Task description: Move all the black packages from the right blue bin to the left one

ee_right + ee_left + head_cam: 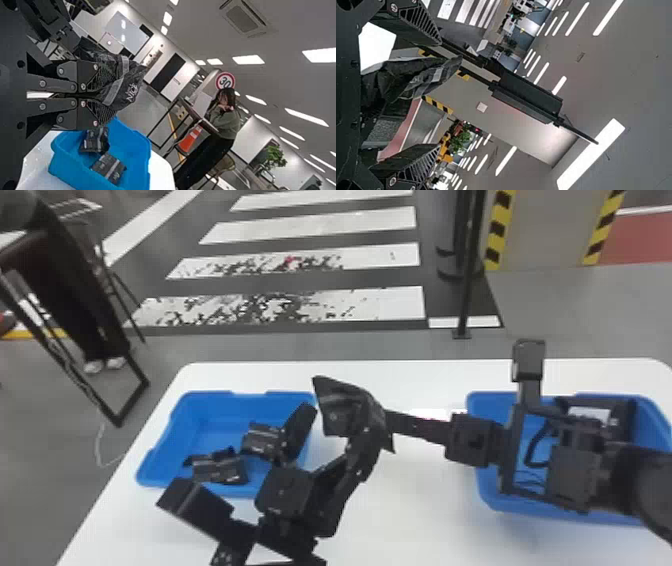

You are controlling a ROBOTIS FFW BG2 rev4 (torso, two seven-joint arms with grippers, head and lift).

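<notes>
1. Black package (220,469) number one lies inside the left blue bin (205,432), with a second package (261,441) just beside it, a little farther off and to its right.

2. My left gripper (440,93) stands at that bin's right side, its fingers spread wide. It opens away from me and to the right, so its mouth looks to be round the third package rather than short of it. I can't tell whether either finger touches the film.

3. That third package (345,410) hangs in the air just right of the left bin, closer to one of my left fingers than to the other. Its long axis seems to slant from far left to near right, though the crumpled film makes that unsure.

4. My right gripper (105,95) comes in from the right and has the package's edge pinched between its fingers. Both grippers are right at it, so I judge this a handover: the left should close fully before the right lets go, or the package could drop onto the table (425,500).

5. The right blue bin (492,495) sits under my right arm; what it holds, I can't tell.
</notes>
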